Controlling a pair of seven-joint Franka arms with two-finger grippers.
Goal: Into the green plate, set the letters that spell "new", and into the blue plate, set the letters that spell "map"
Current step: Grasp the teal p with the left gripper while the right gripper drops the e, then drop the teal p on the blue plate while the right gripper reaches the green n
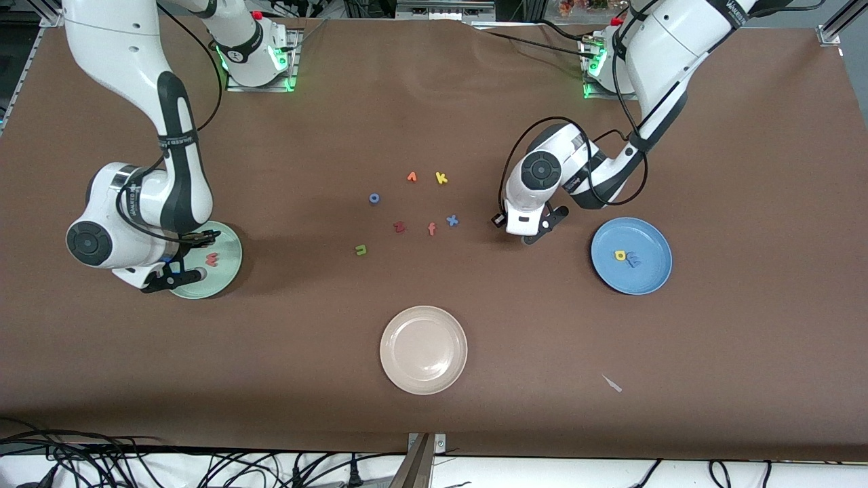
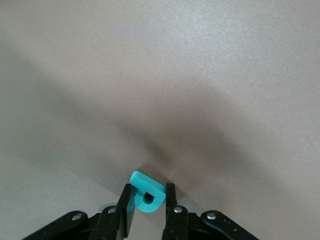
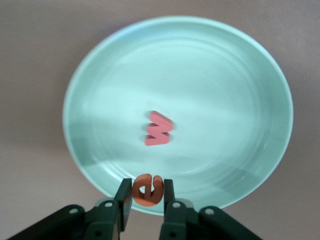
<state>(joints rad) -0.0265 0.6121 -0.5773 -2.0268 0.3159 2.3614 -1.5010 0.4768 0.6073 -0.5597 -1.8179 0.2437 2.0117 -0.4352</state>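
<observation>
Left gripper (image 2: 146,200) was low at the brown table (image 1: 434,102), between the blue x (image 1: 451,220) and the blue plate (image 1: 631,255), its fingers clamped on the teal p (image 2: 146,192). Blue plate, toward the left arm's end of the table, held the yellow a (image 1: 620,255) and the light-blue m (image 1: 633,258), touching each other.

Right gripper (image 3: 146,200) hung over the green plate (image 3: 240,85) near its rim, the orange e (image 3: 148,189) sitting between its fingers. Pinkish-red w (image 3: 159,129) lay near the plate's centre.

Olive-green n (image 1: 361,250) lay on the bare table, nearer the front camera than the dark-red z (image 1: 399,227) and orange f (image 1: 432,229). Yellow k (image 1: 441,177) sat in the same loose group. Cream-white plate (image 1: 424,350) sat nearest the camera.
</observation>
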